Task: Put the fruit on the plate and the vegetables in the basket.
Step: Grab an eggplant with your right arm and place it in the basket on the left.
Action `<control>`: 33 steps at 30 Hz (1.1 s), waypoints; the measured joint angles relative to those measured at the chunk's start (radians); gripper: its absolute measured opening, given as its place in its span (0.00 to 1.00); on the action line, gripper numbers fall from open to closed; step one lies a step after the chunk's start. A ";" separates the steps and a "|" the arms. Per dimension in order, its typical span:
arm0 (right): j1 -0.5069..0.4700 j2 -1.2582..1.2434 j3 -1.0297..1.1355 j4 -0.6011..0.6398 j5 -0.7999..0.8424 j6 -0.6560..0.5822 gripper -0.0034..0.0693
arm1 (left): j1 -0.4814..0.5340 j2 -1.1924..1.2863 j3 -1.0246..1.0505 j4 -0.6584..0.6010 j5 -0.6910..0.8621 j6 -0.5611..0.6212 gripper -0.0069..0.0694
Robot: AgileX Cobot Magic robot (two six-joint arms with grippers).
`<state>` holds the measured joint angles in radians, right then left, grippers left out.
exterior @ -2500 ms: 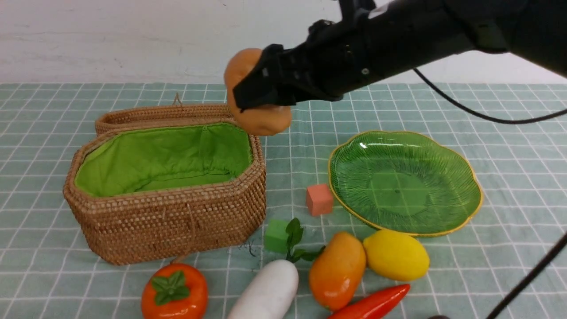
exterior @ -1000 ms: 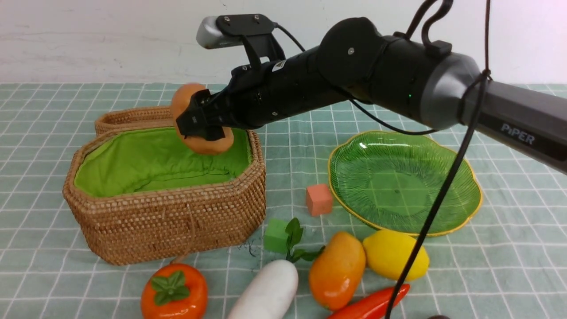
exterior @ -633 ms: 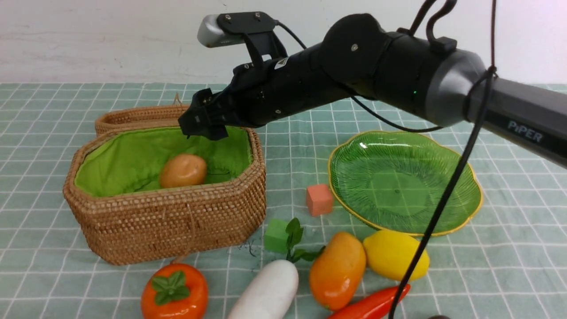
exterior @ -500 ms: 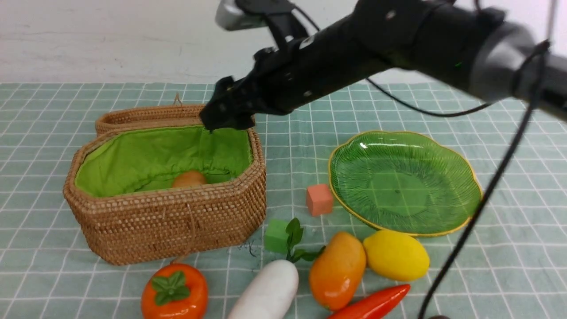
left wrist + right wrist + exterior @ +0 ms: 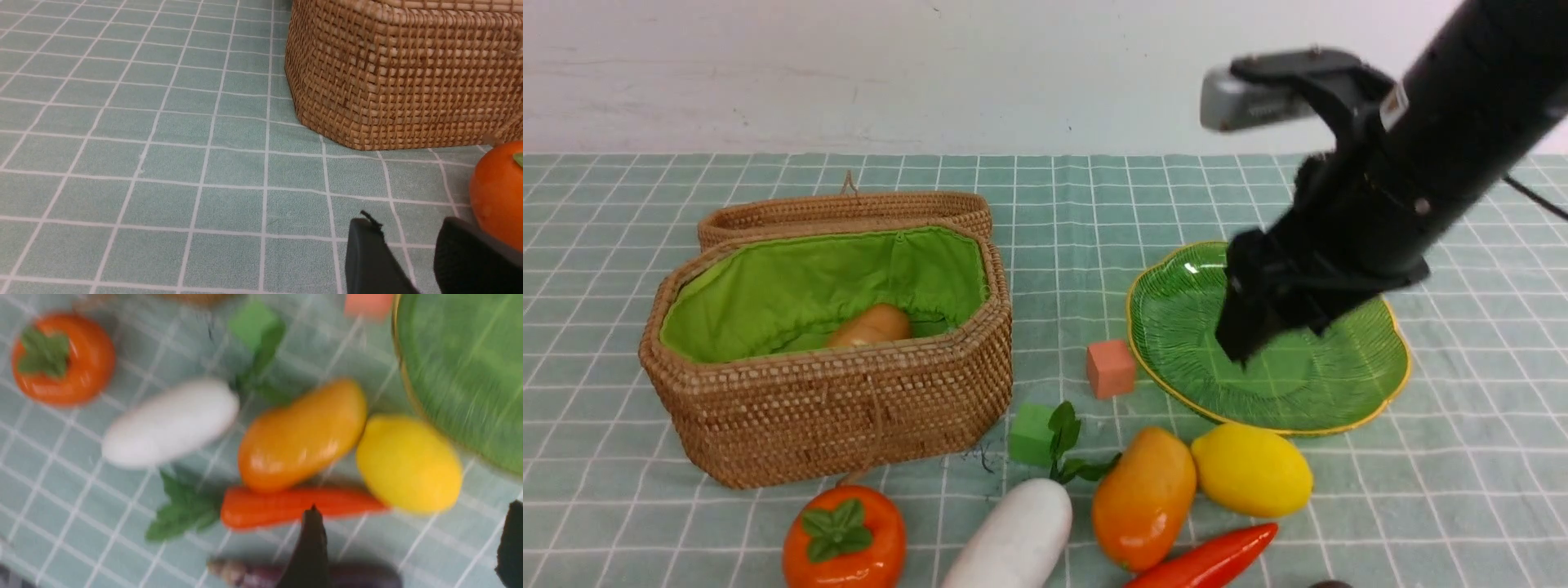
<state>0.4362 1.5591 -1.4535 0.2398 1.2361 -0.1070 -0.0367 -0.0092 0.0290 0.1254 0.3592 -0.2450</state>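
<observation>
The wicker basket (image 5: 833, 408) holds the tan potato (image 5: 874, 323).

From between the arms we look forward; our closer wrist views each share the round orange-red persimmon (image 5: 845, 539) with it.

Yellow lemon (image 5: 1252, 470), orange-red persimmon (image 5: 844, 539) with green cap, white radish (image 5: 1015, 535), green gold-rimmed plate (image 5: 1168, 359), white-gridded grey-green cloth (image 5: 588, 392).

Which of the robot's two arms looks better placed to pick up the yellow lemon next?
Probably the right. Its gripper hangs open and empty near the lemon, with the plate beside it. The left gripper is over by the persimmon, on the far side.
</observation>
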 joint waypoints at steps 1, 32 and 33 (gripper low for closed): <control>0.000 -0.013 0.049 0.015 -0.001 0.001 0.82 | 0.000 0.000 0.000 0.000 0.000 0.000 0.40; 0.110 -0.083 0.644 -0.123 -0.428 1.247 0.81 | 0.000 0.000 0.000 0.000 0.000 0.000 0.40; 0.135 -0.083 0.644 -0.133 -0.461 1.263 0.81 | 0.000 0.000 0.000 0.000 0.000 0.000 0.40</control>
<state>0.5716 1.4763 -0.8097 0.1072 0.7746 1.1564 -0.0367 -0.0092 0.0290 0.1254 0.3592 -0.2450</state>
